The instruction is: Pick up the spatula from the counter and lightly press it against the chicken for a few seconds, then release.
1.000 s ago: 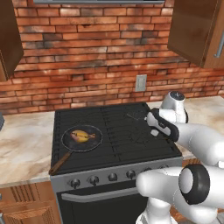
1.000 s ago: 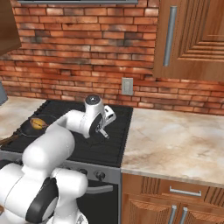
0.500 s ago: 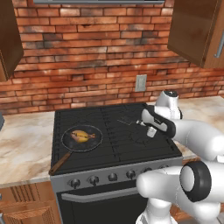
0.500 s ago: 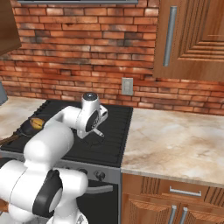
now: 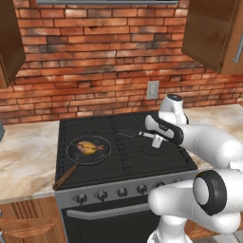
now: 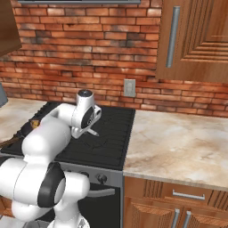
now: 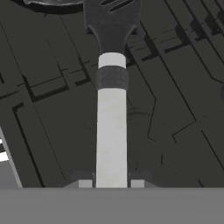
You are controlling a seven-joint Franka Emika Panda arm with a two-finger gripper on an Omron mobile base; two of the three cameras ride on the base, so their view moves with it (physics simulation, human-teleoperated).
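Note:
My gripper (image 5: 156,141) is shut on the spatula (image 5: 138,135) and holds it above the stove's right burners. The white handle (image 7: 111,135) runs up between my fingertips (image 7: 85,183). Its dark slotted blade (image 7: 112,21) points toward the pan. In the black frying pan (image 5: 75,154) on the front left burner lies the golden chicken (image 5: 88,146). The blade hangs to the right of the pan, apart from the chicken. In the right base view the gripper (image 6: 91,131) sits over the stove grates, and the arm hides most of the pan.
The black stove (image 5: 121,159) stands between marble counters (image 6: 182,147) on both sides. The pan's brown handle (image 5: 62,176) sticks out toward the front left. A brick wall with an outlet (image 5: 152,89) stands behind, and wooden cabinets (image 6: 200,35) hang above.
The arm has carried the spatula leftward over the stove, from the right edge toward the pan. The pan and chicken have stayed put.

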